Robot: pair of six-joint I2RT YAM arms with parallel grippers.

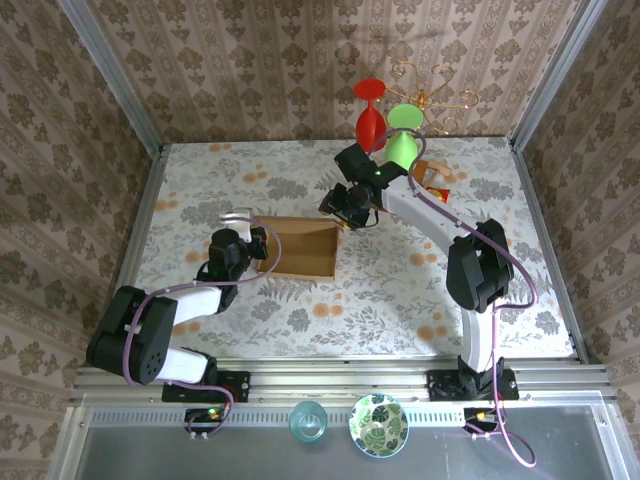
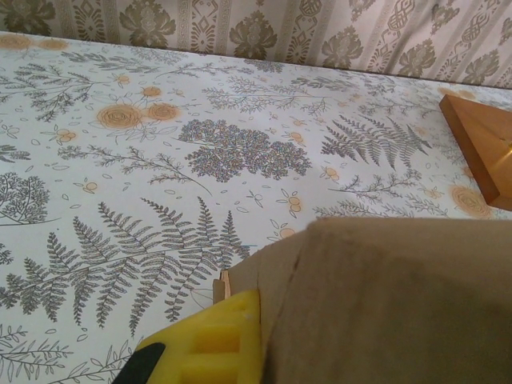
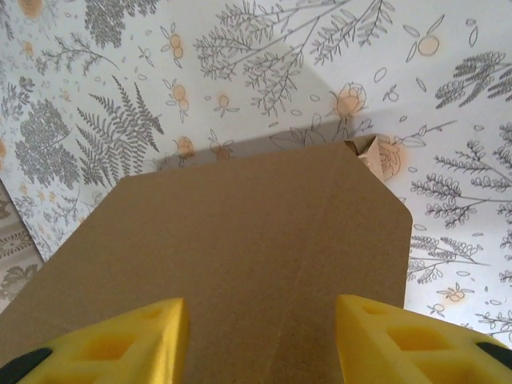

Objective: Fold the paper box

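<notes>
The paper box [image 1: 300,248], plain brown cardboard, lies mid-table with its walls partly raised. My left gripper [image 1: 262,250] is at the box's left edge. In the left wrist view one yellow finger [image 2: 220,340] presses against the outside of a cardboard wall [image 2: 392,304]. The other finger is hidden behind that wall, so the left gripper [image 2: 264,308] is shut on it. My right gripper [image 1: 345,215] hangs over the box's far right corner. In the right wrist view, the right gripper [image 3: 260,308] is open, its yellow fingers wide apart above a flat cardboard panel [image 3: 248,232].
A small wooden stand [image 1: 432,180] [image 2: 484,148] sits at the back right beside a green wine glass [image 1: 400,148] and a red glass [image 1: 369,120]. A patterned bowl [image 1: 378,424] and a clear glass [image 1: 308,421] rest on the near ledge. Wallpapered walls close in the table.
</notes>
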